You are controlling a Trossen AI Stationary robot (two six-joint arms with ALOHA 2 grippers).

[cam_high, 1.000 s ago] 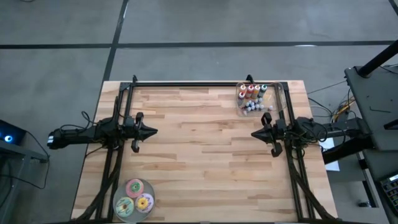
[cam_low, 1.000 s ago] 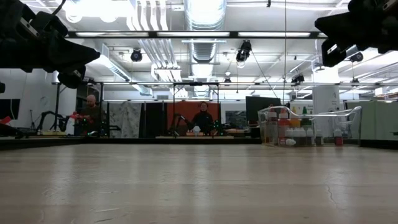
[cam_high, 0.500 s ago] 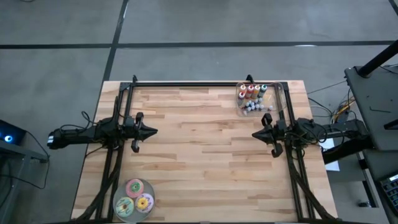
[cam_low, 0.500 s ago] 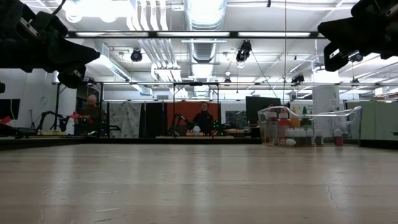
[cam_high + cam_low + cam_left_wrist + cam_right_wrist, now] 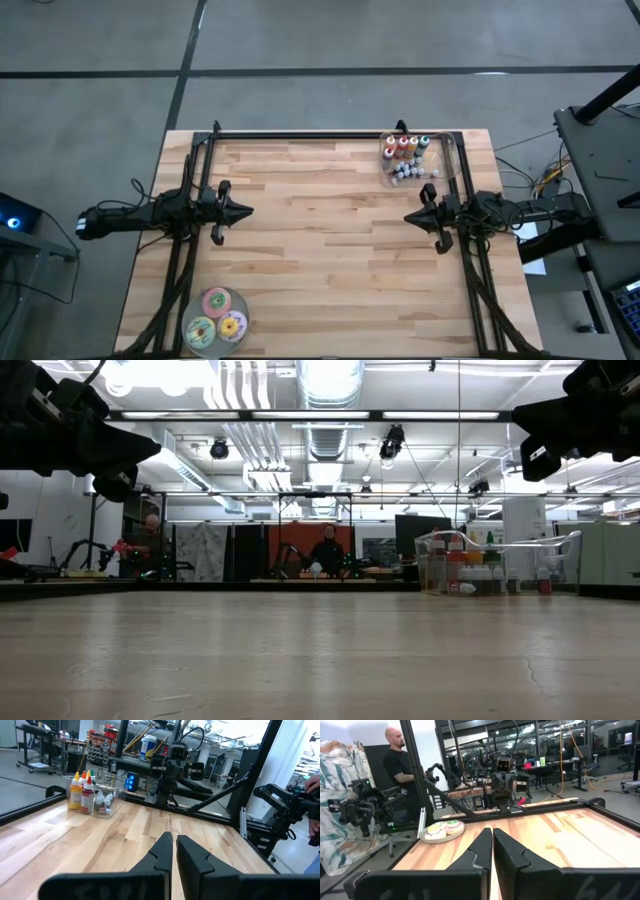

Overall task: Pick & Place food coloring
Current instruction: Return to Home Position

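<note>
All food coloring bottles (image 5: 403, 158) sit inside the bin (image 5: 450, 165), we judge nothing left to pick; right gripper (image 5: 407, 216) hovers just beside the bin, left gripper (image 5: 251, 211) well apart from it; both pinched together, empty.

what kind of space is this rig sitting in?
Probably an open-plan robotics lab or workshop: exposed ceiling ducts and strip lights overhead, a person at a far bench beyond the wooden table, and stocked shelving.
</note>
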